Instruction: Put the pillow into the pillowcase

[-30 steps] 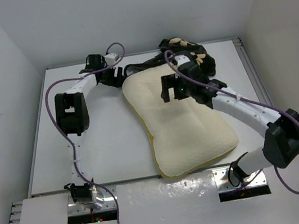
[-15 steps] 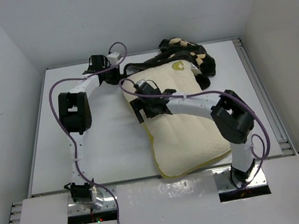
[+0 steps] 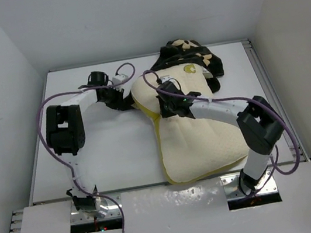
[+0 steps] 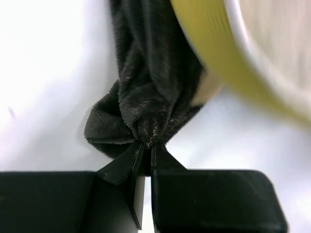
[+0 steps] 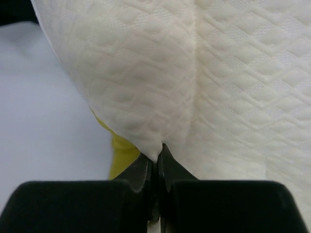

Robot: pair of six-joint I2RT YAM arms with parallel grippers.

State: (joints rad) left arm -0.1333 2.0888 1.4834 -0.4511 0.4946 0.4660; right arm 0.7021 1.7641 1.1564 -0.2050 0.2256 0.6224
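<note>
Cream-yellow soft pillow [image 5: 194,73] sits pinched in your right gripper [image 5: 156,158], black velvety pillowcase [image 4: 146,97] clamped in your left gripper [image 4: 146,148]; insertion is beginning, so next likely push the pillow inside.

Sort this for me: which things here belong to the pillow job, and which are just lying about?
Job: cream pillow, pinched at its edge by the right gripper; black flower-print pillowcase, pinched by the left gripper.
Just there: white table; purple cables on the arms.
</note>
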